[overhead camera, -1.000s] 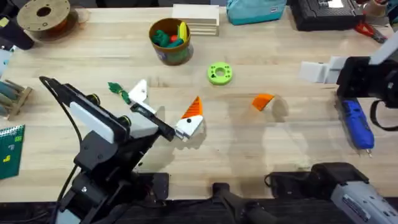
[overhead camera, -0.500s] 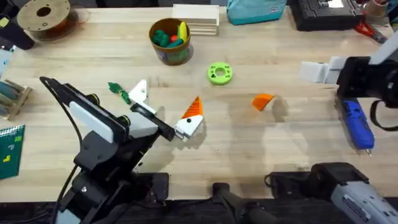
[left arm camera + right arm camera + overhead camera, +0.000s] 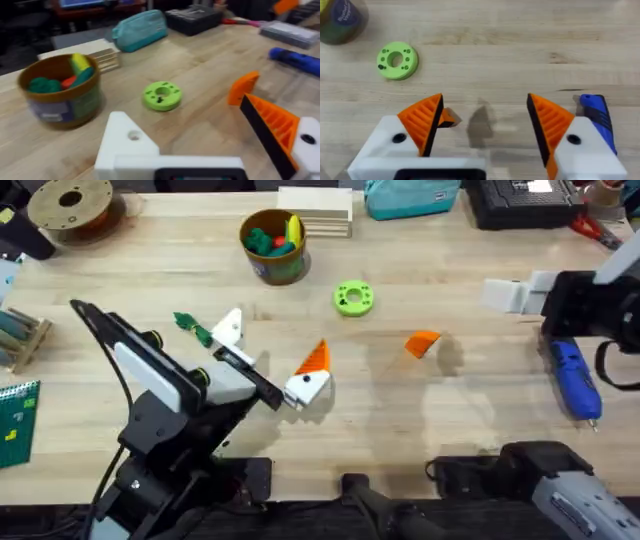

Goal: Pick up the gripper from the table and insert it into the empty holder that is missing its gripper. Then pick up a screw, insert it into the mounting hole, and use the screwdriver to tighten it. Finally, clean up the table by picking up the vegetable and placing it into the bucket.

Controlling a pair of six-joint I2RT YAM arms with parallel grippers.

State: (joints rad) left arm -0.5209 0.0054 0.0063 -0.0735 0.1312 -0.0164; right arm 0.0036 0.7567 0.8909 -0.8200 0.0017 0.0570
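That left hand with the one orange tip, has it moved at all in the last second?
Yes, slightly. The left hand has drifted a little to the right, its orange tip edging toward the loose orange gripper, which stays put on the table.

We see the small loose orange ribbed wedge gripper [image 3: 423,343] lying on the broad light wooden butcher-block table [image 3: 400,415], right of centre. Behind it and to its left sits the flat green ring-shaped disc [image 3: 353,298], and farther back left stands the round olive-yellow bucket [image 3: 273,246] with toy vegetables in it. The bright blue cylindrical screwdriver [image 3: 574,379] lies at the right edge. The small dark green knobbly vegetable [image 3: 190,327] lies left of centre, just beside the white angular plastic holder [image 3: 228,327].
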